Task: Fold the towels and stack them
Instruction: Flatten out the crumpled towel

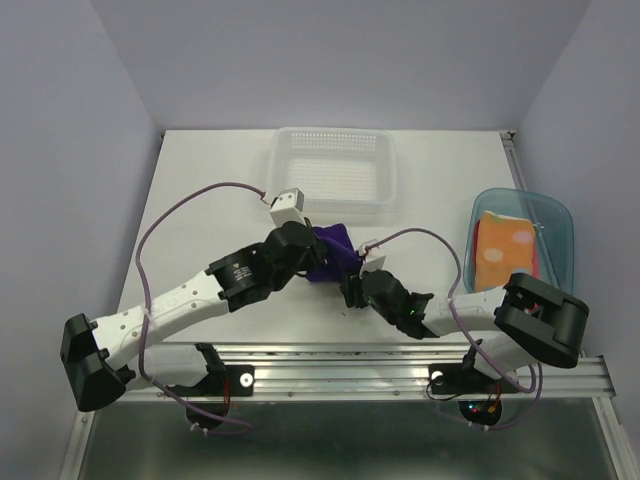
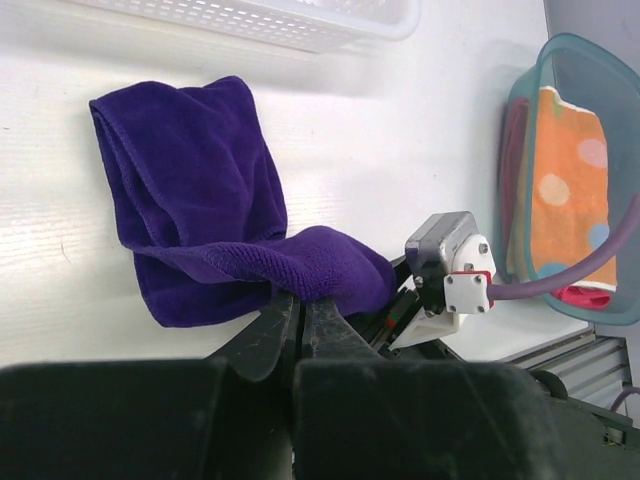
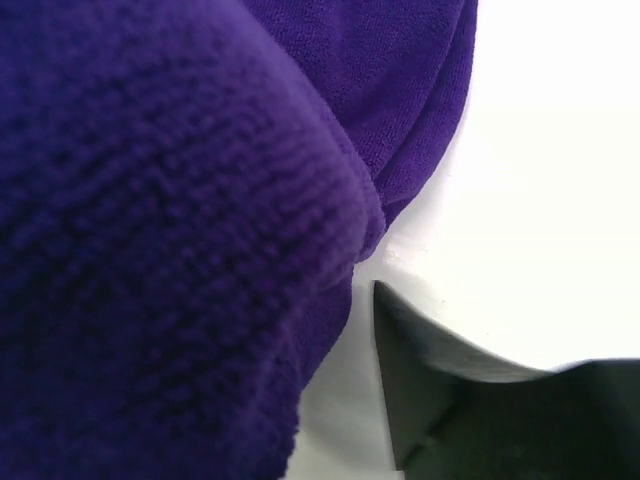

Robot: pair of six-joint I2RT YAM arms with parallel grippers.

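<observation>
The purple towel [image 2: 190, 200] is nubby, matt pile cloth, the orange towel [image 2: 570, 190] soft cloth too, the basket [image 1: 330, 175] white perforated plastic, the tray [image 1: 556, 214] glossy translucent teal plastic, the table [image 1: 200, 170] smooth matt white.

The white table [image 1: 210, 170] carries 3 things: a basket [image 1: 335, 175] at the far edge, a tray [image 1: 556, 212] at the right edge, and a purple towel [image 1: 332, 250] mid-table.
</observation>
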